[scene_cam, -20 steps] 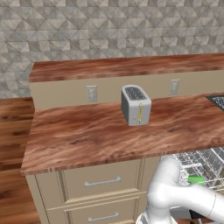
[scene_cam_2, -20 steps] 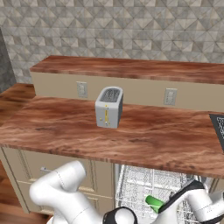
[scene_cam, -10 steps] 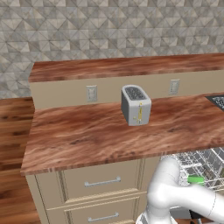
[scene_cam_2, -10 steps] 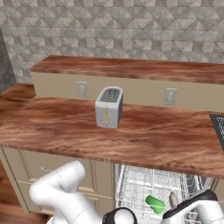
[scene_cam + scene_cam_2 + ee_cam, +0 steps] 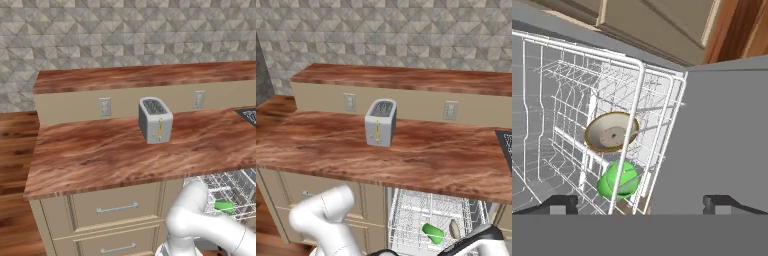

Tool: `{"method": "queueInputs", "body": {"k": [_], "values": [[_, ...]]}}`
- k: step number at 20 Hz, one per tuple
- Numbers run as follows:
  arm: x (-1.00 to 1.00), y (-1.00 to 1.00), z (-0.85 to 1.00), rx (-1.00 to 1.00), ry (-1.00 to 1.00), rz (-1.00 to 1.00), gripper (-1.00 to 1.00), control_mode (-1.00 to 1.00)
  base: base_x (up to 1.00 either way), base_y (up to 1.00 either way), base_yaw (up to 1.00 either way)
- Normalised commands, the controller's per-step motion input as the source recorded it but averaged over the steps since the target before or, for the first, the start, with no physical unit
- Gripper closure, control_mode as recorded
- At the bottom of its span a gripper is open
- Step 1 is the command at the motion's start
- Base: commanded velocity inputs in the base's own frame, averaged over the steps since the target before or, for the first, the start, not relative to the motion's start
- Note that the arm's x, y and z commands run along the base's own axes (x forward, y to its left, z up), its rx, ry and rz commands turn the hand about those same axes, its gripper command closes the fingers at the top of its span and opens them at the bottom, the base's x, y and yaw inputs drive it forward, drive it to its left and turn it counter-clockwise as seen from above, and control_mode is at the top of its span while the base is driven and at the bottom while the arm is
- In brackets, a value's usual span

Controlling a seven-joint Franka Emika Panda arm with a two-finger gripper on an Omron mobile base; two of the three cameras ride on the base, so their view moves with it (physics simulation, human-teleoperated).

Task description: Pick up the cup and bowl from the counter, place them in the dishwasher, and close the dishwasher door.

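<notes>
1. Bench (image 5: 100, 155): runs across the room, over the drawers (image 5: 116, 207).
2. Raised ledge (image 5: 406, 79): behind the bench, along the wall.
3. Toaster (image 5: 380, 122): upright on the bench, before the ledge, between two wall outlets (image 5: 349, 102).
4. Dishwasher (image 5: 436, 220): under the bench, right of the drawers, its rack (image 5: 572, 115) pulled out.
5. Cup (image 5: 617, 180): lying in the rack.
6. Bowl (image 5: 609, 132): tilted in the rack, just beside the cup.
7. Dishwasher door (image 5: 717, 145): beside the rack.
</notes>
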Motion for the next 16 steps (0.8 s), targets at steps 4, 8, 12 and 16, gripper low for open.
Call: {"method": "queueInputs", "body": {"k": [4, 8, 12, 16], "values": [[-0.50, 0.58, -0.14, -0.21, -0.17, 0.02, -1.00, -1.00, 0.00, 0.00, 0.00], [-0.74, 0.26, 0.47, -0.07, -0.20, 0.00, -1.00, -1.00, 0.00, 0.00, 0.00], [-0.78, 0.11, 0.59, -0.01, -0.18, 0.00, -1.00, -1.00, 0.00, 0.00, 0.00], [-0.62, 0.26, 0.07, -0.06, -0.16, 0.00, -1.00, -1.00, 0.00, 0.00, 0.00]]}}
